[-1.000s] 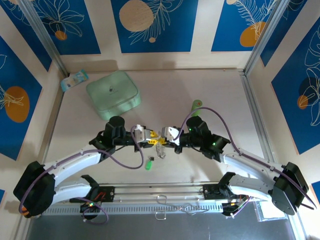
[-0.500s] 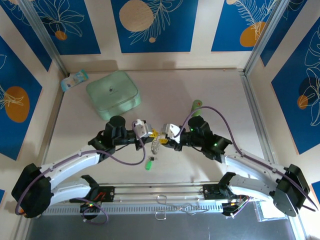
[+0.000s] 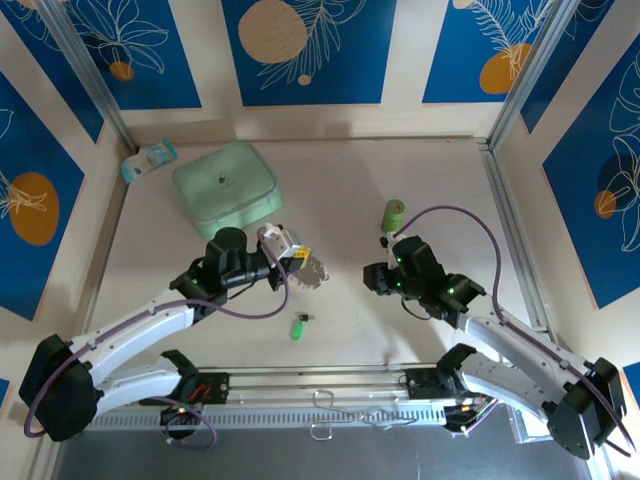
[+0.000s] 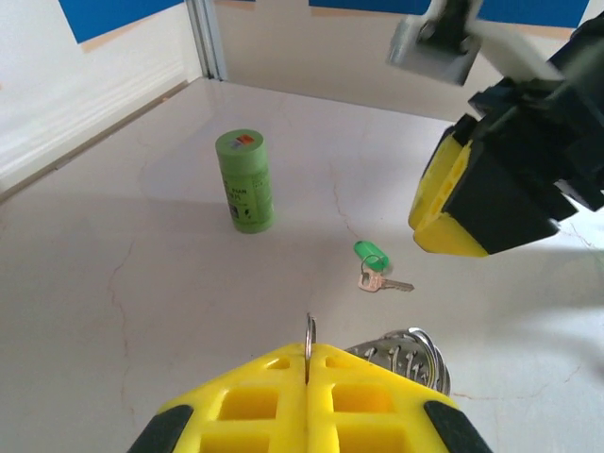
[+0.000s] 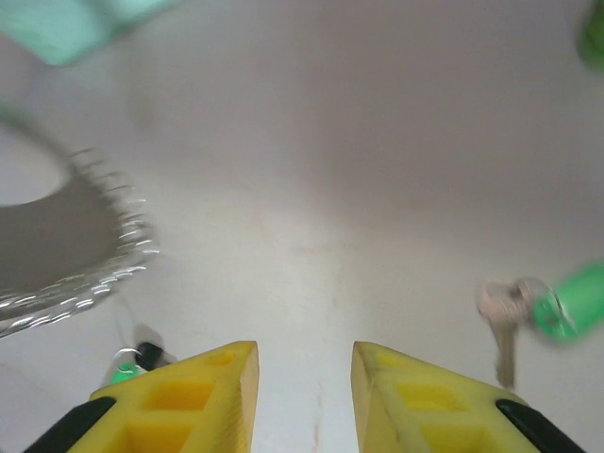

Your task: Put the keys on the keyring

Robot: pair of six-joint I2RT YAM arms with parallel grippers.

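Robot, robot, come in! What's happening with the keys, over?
Left claw shut on keyring. Right claw open, empty. Green key loose on table, not on ring. Green cylinder standing apart from it.

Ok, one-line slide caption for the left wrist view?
Left claw shut on the keyring; one green-headed key lies loose beyond it, upright green cylinder farther back.

Blue leaf-print panels (image 3: 340, 55) line cream walls (image 3: 405, 50) (tabletop (image 3: 450, 190) pale, perhaps marbled).

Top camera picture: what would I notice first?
The big mint-green box at the back left jumps out. Mid-table, the left gripper pinches the shiny keyring, with a green key lying just nearer and a green cylinder standing back right.
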